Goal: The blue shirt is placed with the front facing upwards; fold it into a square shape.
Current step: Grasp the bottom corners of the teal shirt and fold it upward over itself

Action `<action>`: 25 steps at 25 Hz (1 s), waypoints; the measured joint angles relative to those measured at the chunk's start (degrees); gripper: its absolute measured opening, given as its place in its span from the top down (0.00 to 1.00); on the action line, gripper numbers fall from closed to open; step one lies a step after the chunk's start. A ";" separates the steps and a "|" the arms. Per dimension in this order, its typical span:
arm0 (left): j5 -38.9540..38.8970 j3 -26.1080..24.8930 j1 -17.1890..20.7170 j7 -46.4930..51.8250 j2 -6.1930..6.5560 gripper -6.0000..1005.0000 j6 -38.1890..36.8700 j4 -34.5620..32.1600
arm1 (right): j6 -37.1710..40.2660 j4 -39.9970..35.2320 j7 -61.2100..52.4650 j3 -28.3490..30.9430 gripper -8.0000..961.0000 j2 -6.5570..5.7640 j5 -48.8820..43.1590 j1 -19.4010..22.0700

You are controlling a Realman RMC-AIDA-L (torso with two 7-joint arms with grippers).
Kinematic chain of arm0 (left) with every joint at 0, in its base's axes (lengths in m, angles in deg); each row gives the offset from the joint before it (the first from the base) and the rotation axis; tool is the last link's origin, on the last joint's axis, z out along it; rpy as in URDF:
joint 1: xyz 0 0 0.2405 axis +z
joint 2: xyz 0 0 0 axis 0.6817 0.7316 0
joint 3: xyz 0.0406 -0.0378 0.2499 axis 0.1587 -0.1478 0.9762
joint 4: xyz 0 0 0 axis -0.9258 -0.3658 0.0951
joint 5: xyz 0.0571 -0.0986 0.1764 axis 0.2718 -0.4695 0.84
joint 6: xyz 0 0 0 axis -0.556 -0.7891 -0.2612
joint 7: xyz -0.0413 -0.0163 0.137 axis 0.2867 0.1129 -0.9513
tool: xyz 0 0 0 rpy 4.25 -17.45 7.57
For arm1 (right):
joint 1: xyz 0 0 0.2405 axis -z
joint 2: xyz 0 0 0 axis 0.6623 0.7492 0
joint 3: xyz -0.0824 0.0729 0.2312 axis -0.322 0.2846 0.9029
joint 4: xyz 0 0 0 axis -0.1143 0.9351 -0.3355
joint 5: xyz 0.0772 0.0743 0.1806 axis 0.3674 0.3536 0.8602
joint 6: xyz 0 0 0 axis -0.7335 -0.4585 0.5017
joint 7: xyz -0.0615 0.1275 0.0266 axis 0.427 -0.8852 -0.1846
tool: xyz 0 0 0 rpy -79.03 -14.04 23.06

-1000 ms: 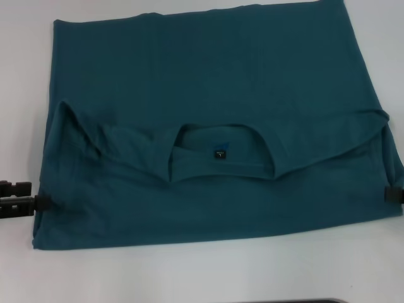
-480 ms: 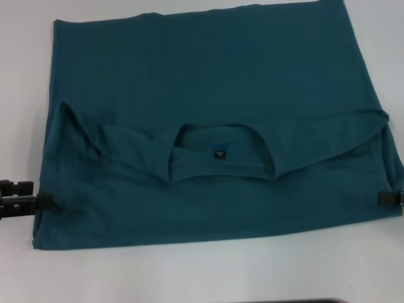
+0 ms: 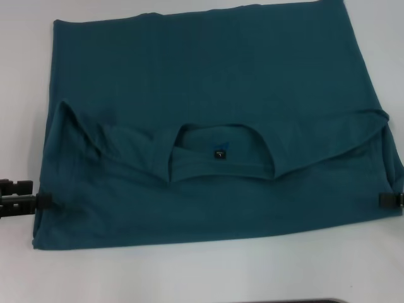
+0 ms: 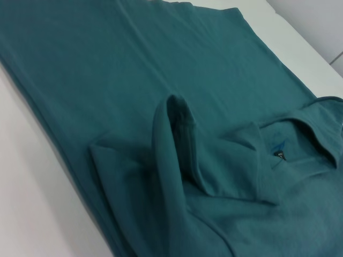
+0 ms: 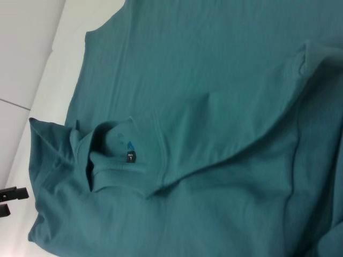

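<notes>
The blue shirt [image 3: 208,76] lies flat on the white table [image 3: 189,271], one part folded over the rest. Its ribbed collar [image 3: 221,167] and small black neck label [image 3: 219,153] sit near the middle. The label shows an "L". The sleeves form raised folds at both sides, one standing up in the left wrist view as a sleeve fold [image 4: 177,123]. My left gripper [image 3: 39,201] is at the shirt's left edge, near the front corner. My right gripper [image 3: 388,199] is at the shirt's right edge, level with it. The right wrist view shows the shirt [image 5: 214,64] and, farther off, the left gripper [image 5: 13,194].
White table surface surrounds the shirt, with a strip along the front. A dark object [image 3: 297,301] just shows at the front edge of the head view. A pale wall or panel [image 5: 27,48] stands beyond the table in the right wrist view.
The right gripper has shifted slightly toward the front along the shirt's right edge. The left gripper has barely moved. The shirt lies as before.
</notes>
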 joint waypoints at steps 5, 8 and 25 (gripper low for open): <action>0.00 0.00 0.00 0.17 0.01 0.26 -0.12 0.01 | -0.03 0.13 0.58 0.11 0.35 0.03 -0.72 -0.40; 0.00 0.01 0.00 0.17 0.01 0.26 -0.15 0.01 | 0.02 0.08 0.61 0.33 0.45 0.03 -0.75 -0.40; 3.39 1.14 0.44 1.37 1.62 0.27 -1.39 -2.04 | 0.03 0.16 0.66 0.50 0.96 -0.01 -0.73 -1.17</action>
